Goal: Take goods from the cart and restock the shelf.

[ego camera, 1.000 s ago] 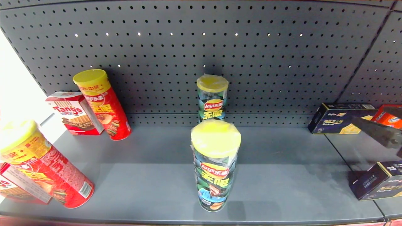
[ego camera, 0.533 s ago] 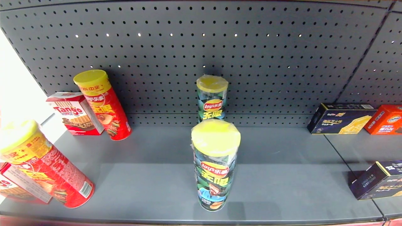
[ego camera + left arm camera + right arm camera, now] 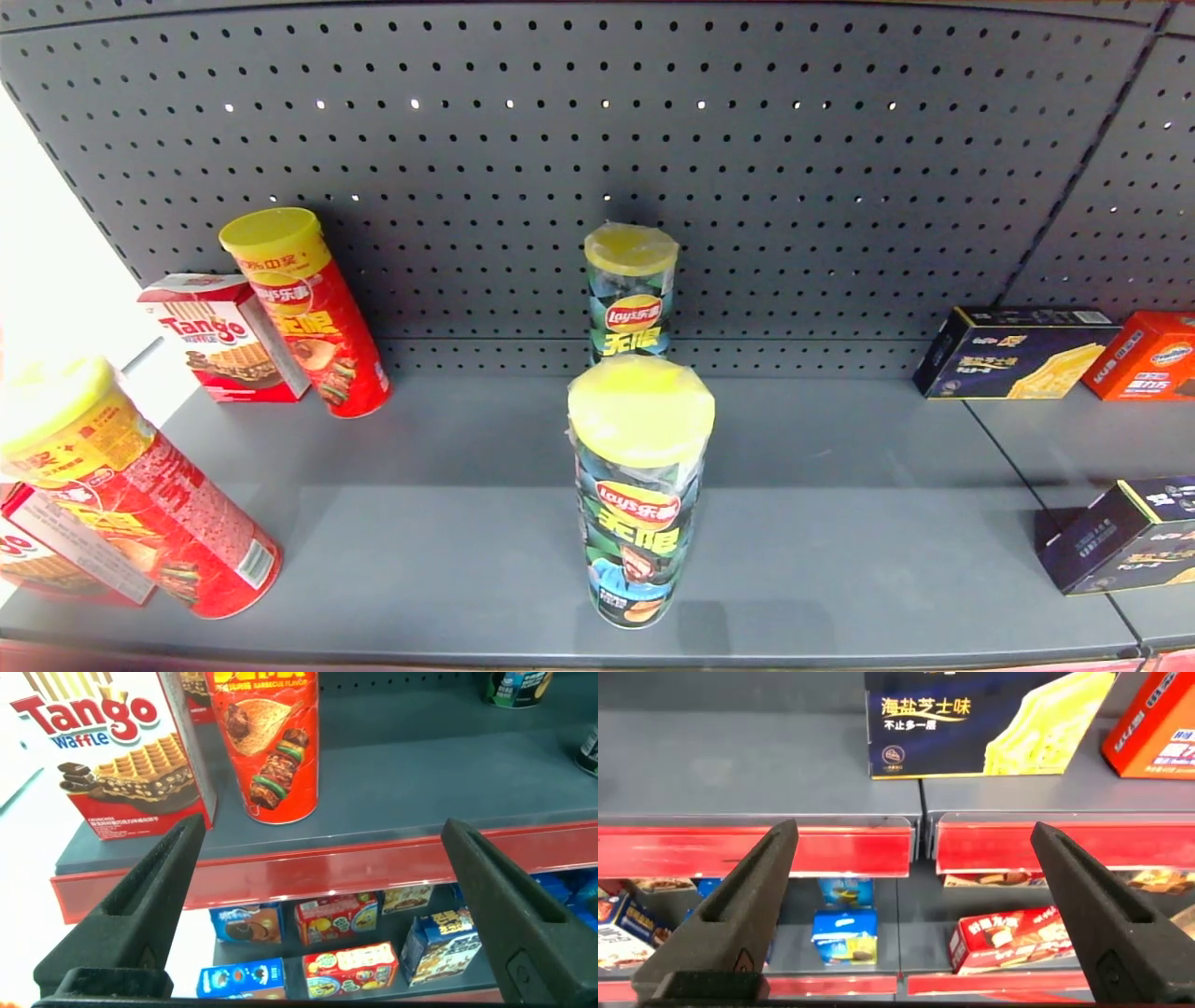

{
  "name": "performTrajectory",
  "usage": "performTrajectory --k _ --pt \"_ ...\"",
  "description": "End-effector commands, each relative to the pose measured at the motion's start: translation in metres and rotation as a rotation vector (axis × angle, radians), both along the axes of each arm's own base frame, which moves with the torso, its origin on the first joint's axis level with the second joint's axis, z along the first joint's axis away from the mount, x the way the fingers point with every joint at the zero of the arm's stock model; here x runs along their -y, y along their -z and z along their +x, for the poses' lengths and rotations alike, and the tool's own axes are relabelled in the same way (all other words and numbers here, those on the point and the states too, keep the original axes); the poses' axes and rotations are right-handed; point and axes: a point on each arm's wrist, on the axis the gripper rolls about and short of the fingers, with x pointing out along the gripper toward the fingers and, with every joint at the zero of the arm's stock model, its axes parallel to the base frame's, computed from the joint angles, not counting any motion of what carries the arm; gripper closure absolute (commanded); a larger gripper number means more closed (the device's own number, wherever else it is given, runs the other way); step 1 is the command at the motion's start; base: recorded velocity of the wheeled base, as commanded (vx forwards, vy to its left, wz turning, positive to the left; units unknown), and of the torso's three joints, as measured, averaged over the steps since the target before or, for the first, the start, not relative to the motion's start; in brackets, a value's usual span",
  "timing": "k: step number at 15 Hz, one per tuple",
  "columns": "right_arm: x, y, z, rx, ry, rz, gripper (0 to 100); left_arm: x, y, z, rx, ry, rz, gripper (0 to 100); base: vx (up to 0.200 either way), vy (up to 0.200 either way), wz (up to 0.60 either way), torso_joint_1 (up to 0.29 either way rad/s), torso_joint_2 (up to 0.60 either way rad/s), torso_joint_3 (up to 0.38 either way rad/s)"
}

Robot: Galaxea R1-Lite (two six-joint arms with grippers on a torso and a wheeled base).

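Observation:
Two dark chip cans with yellow lids stand on the grey shelf (image 3: 840,523): one at the front middle (image 3: 639,490), one behind it by the pegboard (image 3: 631,289). Red chip cans stand at the left, one near the front (image 3: 131,490) and one at the back (image 3: 303,308) beside a wafer box (image 3: 219,336). My left gripper (image 3: 318,915) is open in front of the shelf's red edge, below the red can (image 3: 271,747) and wafer box (image 3: 107,756). My right gripper (image 3: 915,910) is open before the shelf edge, below a dark blue box (image 3: 985,723).
Dark blue boxes (image 3: 1013,353) (image 3: 1116,537) and an orange box (image 3: 1146,355) lie on the right shelf section. The pegboard back wall (image 3: 597,140) closes the shelf behind. Lower shelves hold small snack boxes (image 3: 346,943) (image 3: 1008,938). Open shelf floor lies right of the middle cans.
The right gripper's dark finger, seen at the right edge of the head view a second ago, has withdrawn from that view. The goods on the shelf have not moved.

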Motion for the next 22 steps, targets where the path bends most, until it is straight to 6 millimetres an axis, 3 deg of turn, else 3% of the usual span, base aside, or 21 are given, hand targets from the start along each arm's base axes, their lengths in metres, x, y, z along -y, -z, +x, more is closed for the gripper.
performTrajectory --k 1,7,15,22 --pt "0.0 0.001 -0.001 0.009 0.001 0.0 0 0.0 0.0 0.0 0.0 0.003 -0.001 0 0.0 0.0 0.0 0.0 0.0 0.0" --pt "0.0 0.001 -0.001 0.012 0.001 0.003 0 -0.001 0.0 0.0 0.0 -0.058 -0.007 0 0.0 0.0 0.0 0.0 0.0 0.0" --pt "0.0 0.001 -0.001 0.012 0.001 0.003 0 -0.001 -0.015 -0.002 0.15 -0.049 -0.015 0 0.0 0.0 0.0 0.0 0.0 0.0" --pt "0.0 0.001 -0.001 0.012 0.001 0.003 0 0.002 0.002 0.0 -0.017 0.105 0.022 0 0.0 0.0 0.0 0.0 0.0 0.0"
